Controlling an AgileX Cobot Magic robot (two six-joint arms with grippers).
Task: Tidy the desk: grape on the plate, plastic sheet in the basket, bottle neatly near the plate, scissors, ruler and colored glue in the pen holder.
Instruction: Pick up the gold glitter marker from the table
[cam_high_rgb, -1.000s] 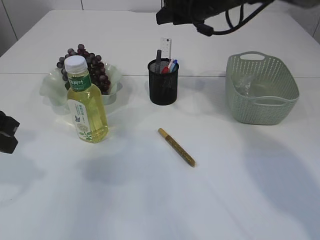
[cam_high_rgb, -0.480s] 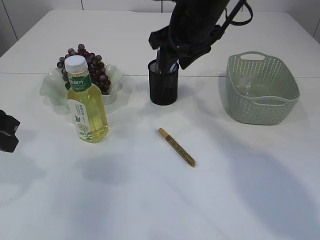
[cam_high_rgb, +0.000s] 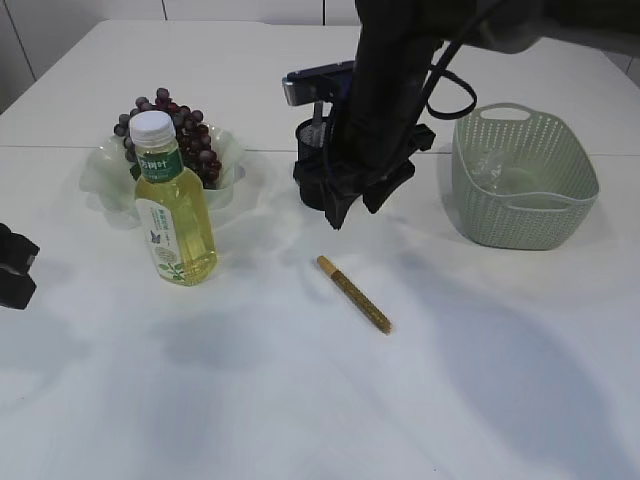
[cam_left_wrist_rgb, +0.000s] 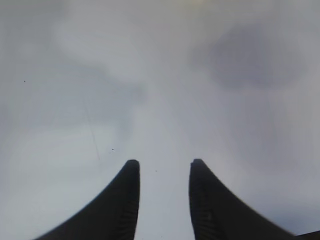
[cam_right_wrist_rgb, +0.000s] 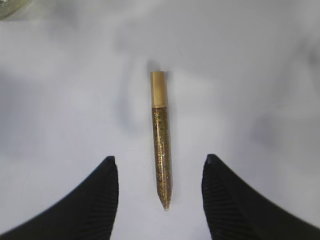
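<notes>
Gold glitter glue (cam_right_wrist_rgb: 161, 140) lies flat on my white table (cam_high_rgb: 300, 400), centred between the wide-spread fingers of my right gripper (cam_right_wrist_rgb: 160, 162) hovering above it. My left gripper (cam_left_wrist_rgb: 162, 165) is narrowly parted, empty.

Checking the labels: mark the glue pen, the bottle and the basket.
glue pen (cam_right_wrist_rgb: 161, 140), right wrist view, mid barrel.
bottle (cam_high_rgb: 174, 215), exterior view, its label.
basket (cam_high_rgb: 520, 225), exterior view, front wall.
</notes>
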